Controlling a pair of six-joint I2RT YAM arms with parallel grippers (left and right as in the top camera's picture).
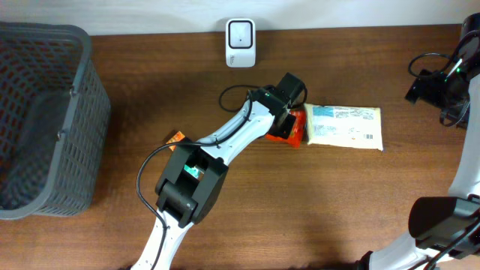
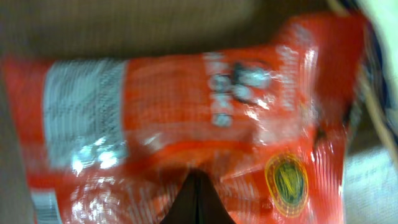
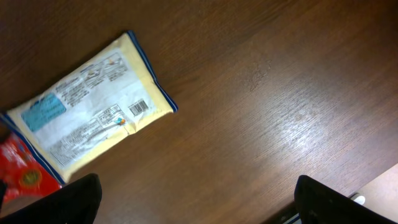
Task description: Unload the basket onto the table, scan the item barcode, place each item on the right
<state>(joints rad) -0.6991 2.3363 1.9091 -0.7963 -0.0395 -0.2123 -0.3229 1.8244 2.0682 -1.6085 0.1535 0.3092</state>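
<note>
Left fingers (image 2: 198,200) are closed right down, pinching the middle of the red packet (image 1: 294,130). It fills pretty much the whole left wrist view and it's blurry, so I can't read any print on it. From overhead the packet sits mid-surface (image 1: 360,210) under the tip of my left arm, its right end touching or overlapping the left end of the yellow packet (image 1: 346,126). The white scanner (image 1: 241,43) is at the far edge, up and left of the red packet, well apart from it. Right fingers (image 3: 74,199) are spread wide with only bare wood between them, off to the right of both packets. Grey basket (image 1: 45,120) sits far left.
</note>
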